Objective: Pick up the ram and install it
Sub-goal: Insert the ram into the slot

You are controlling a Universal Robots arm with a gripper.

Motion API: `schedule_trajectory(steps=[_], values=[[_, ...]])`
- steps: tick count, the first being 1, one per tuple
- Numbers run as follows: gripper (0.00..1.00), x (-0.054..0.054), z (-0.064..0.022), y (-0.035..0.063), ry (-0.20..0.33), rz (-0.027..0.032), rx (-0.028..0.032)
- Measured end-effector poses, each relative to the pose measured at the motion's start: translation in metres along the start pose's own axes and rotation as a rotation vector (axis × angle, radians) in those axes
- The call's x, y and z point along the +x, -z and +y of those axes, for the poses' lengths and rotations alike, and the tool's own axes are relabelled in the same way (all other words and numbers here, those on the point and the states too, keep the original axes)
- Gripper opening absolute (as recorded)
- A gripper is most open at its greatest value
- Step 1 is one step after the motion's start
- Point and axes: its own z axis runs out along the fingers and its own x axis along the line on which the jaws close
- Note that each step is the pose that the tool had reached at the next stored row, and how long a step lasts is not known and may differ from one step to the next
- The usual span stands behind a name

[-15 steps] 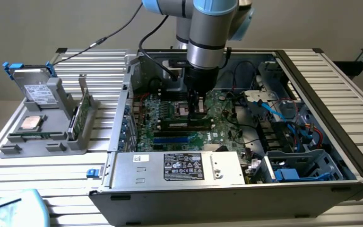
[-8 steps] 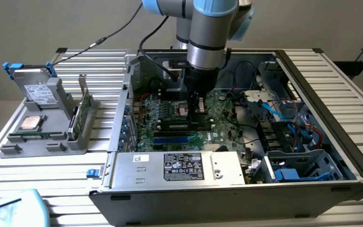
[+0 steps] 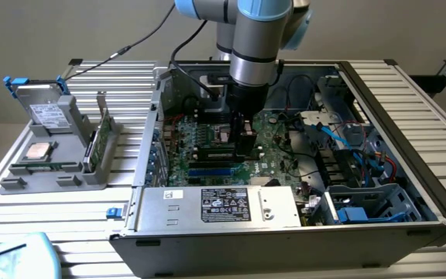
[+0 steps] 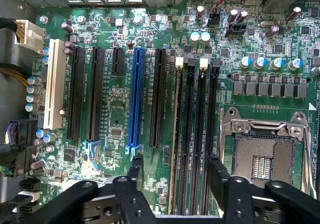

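Gripper [image 4: 175, 159] fingers [image 4: 135, 179] are standing wide apart in wrist view, gripping nothing, w/ ram [image 4: 174, 134] sitting edge-up in a mobo [image 4: 115, 109] slot between them. Exterior view: gripper [image 3: 243, 142] is hanging over mobo inside PC case [image 3: 409, 174], ram [image 3: 213, 154] sitting at its 9 o'clock.

The gripper [image 3: 243, 138] hangs over the green motherboard [image 3: 200, 139] inside the open computer case [image 3: 285, 250], with a grey holder [image 3: 21, 183] near the bench's [image 3: 68, 215] edge on the exterior view's left.
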Motion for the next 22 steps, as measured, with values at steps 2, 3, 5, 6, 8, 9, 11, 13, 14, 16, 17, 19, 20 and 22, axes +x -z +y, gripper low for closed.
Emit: schedule_trajectory(steps=[2,3,5,6,8,9,11,13,14,16,17,19,20,22], values=[[0.69,0.0000,0.0000,0.0000,0.000,-0.0001,0.0000],[0.69,-0.0001,0.0000,0.0000,0.000,-0.0003,0.0001],[0.69,0.0000,0.0000,0.0006,-0.001,-0.0002,0.0000],[0.69,0.0001,0.0001,0.0011,-0.001,-0.0001,-0.0001],[0.69,0.0002,0.0002,0.0020,-0.003,-0.0004,-0.0004],[0.69,0.0003,0.0003,0.0025,-0.005,-0.0006,-0.0007],[0.69,0.0004,0.0003,0.0034,-0.012,-0.0012,-0.0016],[0.69,0.0004,0.0004,0.0043,-0.019,-0.0021,-0.0024],[0.69,0.0002,0.0004,0.0047,-0.023,-0.0026,-0.0029],[0.69,0.0001,0.0005,0.0059,-0.030,-0.0031,-0.0039],[0.69,0.0000,0.0005,0.0064,-0.034,-0.0034,-0.0043],[0.69,-0.0003,0.0005,0.0072,-0.041,-0.0041,-0.0051],[0.69,-0.0005,0.0005,0.0077,-0.045,-0.0045,-0.0056],[0.69,-0.0008,0.0003,0.0086,-0.052,-0.0051,-0.0065]])
